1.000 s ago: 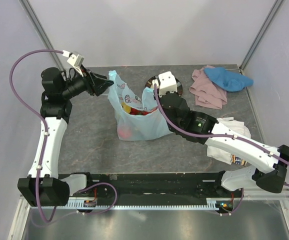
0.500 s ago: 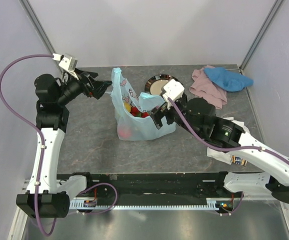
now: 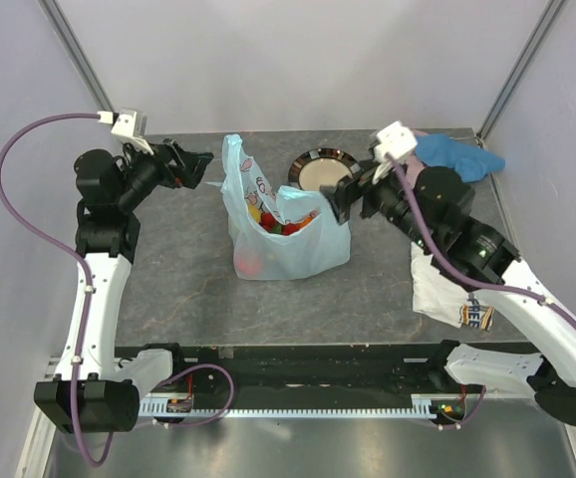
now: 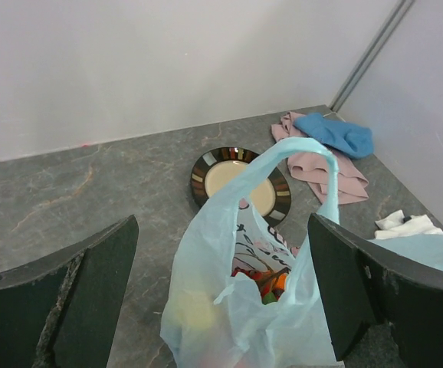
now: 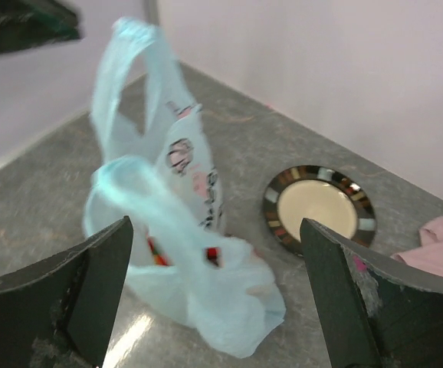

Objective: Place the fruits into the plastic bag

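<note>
The light-blue plastic bag (image 3: 286, 239) stands on the grey table with the fruits (image 3: 273, 221) inside it; red, orange and yellow show through its open mouth. It also shows in the left wrist view (image 4: 241, 307) and, blurred, in the right wrist view (image 5: 195, 268). My left gripper (image 3: 196, 167) is open and empty, left of the bag's raised handle (image 3: 232, 154). My right gripper (image 3: 346, 197) is open and empty, just right of the bag near the plate.
A dark-rimmed beige plate (image 3: 320, 171) lies empty behind the bag. A pink cloth (image 3: 413, 184) and a blue cloth (image 3: 457, 157) lie at the back right. A white cloth (image 3: 442, 289) lies under the right arm.
My right gripper has let go of the bag and drawn back up and to the right, uncovering the plate. My left gripper has let go of the handle and drawn back left.
</note>
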You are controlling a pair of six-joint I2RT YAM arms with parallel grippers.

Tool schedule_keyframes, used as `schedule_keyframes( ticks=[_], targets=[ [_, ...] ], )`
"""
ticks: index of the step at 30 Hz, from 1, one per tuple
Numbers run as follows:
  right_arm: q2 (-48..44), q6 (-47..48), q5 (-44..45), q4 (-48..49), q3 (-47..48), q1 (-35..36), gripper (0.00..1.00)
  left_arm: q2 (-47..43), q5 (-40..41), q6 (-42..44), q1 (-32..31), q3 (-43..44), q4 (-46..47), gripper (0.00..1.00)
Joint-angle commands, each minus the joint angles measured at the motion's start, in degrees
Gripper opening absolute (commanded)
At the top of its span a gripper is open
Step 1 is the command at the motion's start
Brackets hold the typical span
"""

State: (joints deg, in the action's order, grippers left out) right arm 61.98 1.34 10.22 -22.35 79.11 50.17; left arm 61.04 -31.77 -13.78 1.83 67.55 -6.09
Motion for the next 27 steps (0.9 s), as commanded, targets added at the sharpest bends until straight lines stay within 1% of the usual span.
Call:
schedule_keyframes(
  ticks=[1,3,4,5,6,8,9,11,12,15,17,20,23,27],
  targets=[
    [-0.28,-7.4,-2.65,1.61,4.29,-11.28,0.98,-0.65,2.94,-2.65,1.16,-0.84,2.57,0.99],
    [0.25,-10.9,-6.76,1.87,4.3,-16.4,0.98,-0.74,3.12,-3.18,2.48,-0.32,1.43,0.99],
    [0.6,-11.97,-7.92,1.87,3.86,-21.47,0.98,-0.66,2.94,-3.44,3.53,-0.05,0.47,0.99],
    [0.78,-13.11,-8.8,1.87,3.34,-23.87,0.98,-0.65,3.03,-3.53,3.97,0.13,-0.32,0.99],
    [1.13,-14.77,-10.03,1.96,2.55,-28.5,0.98,-0.83,3.12,-3.71,4.5,-0.22,-1.72,0.99],
    [1.13,-16.37,-11.52,2.22,-0.44,-32.84,0.98,-2.06,3.99,-3.8,5.99,-1.1,-2.61,0.99],
    [0.7,-17.85,-12.93,2.57,-1.58,-37.12,0.98,-2.67,4.08,-3.71,6.61,-2.41,-3.57,0.99],
    [-0.1,-18.13,-14.08,2.75,-5.36,-40.58,0.98,-4.51,3.82,-3.27,8.1,-3.65,-4.8,0.99],
    [-1.14,-18.13,-14.43,2.49,-6.41,-43.2,0.98,-4.96,3.65,-2.4,8.63,-4.35,-6.99,0.99],
    [-4.22,-17.25,-13.3,1.61,-10.02,-46.03,0.98,-7.41,3.38,-0.82,9.69,-5.84,-9.9,0.99],
    [-5.54,-16.64,-10.67,0.65,-11.61,-46.57,0.98,-8.91,3.38,-0.55,9.86,-6.9,-11.14,0.99],
    [-8.79,-16.46,-7.42,-0.24,-13.98,-46.66,0.98,-12.33,2.59,-0.46,9.86,-9.62,-11.23,0.99],
    [-10.46,-16.02,-6.27,-0.5,-16.26,-46.66,0.98,-15.15,1.45,0.33,9.86,-11.38,-11.05,0.99],
    [-11.52,-15.58,-5.47,-1.03,-18.2,-46.74,0.98,-18.4,2.5,1.47,9.78,-12.7,-11.14,0.99]
  ],
)
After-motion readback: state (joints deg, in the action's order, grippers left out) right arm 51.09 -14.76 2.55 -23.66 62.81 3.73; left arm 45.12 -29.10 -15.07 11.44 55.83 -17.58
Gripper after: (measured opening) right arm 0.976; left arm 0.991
